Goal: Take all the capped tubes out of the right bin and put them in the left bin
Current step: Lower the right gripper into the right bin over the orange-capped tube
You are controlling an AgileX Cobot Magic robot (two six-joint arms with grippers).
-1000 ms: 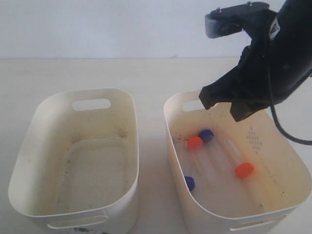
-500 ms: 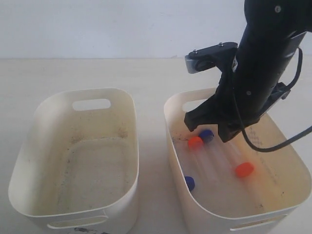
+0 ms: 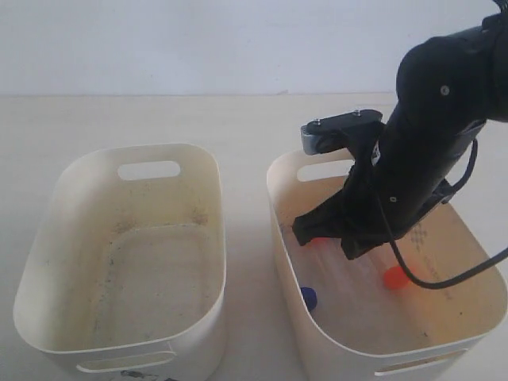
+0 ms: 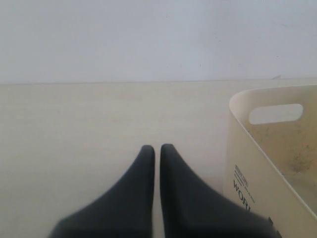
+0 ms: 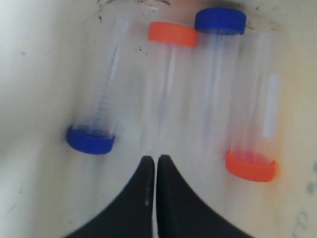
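Observation:
Four capped tubes lie on the floor of the right bin (image 3: pixel 279 208). The right wrist view shows them side by side: one with a blue cap (image 5: pixel 90 140), one with an orange cap (image 5: pixel 172 33), another blue-capped (image 5: pixel 220 21), another orange-capped (image 5: pixel 250 165). My right gripper (image 5: pixel 156 158) is shut and empty, its tips low over the bin floor between the near blue cap and the near orange cap. In the exterior view the right arm (image 3: pixel 421 151) hides the two far caps; a blue cap (image 3: pixel 309 298) and an orange cap (image 3: pixel 394 277) show. The left bin (image 3: pixel 208 238) holds no tubes. My left gripper (image 4: pixel 154 148) is shut beside it.
The left bin's outer wall (image 4: pixel 247 163) carries dark print and stands close to the left gripper on the pale table (image 4: pixel 74 124). A narrow strip of table (image 3: pixel 248 262) separates the two bins. The dotted patch (image 3: pixel 418 232) shows on the right bin's inner wall.
The right arm has come down and leftward into the right bin, now covering the far orange and blue caps. The tubes and both bins have not moved.

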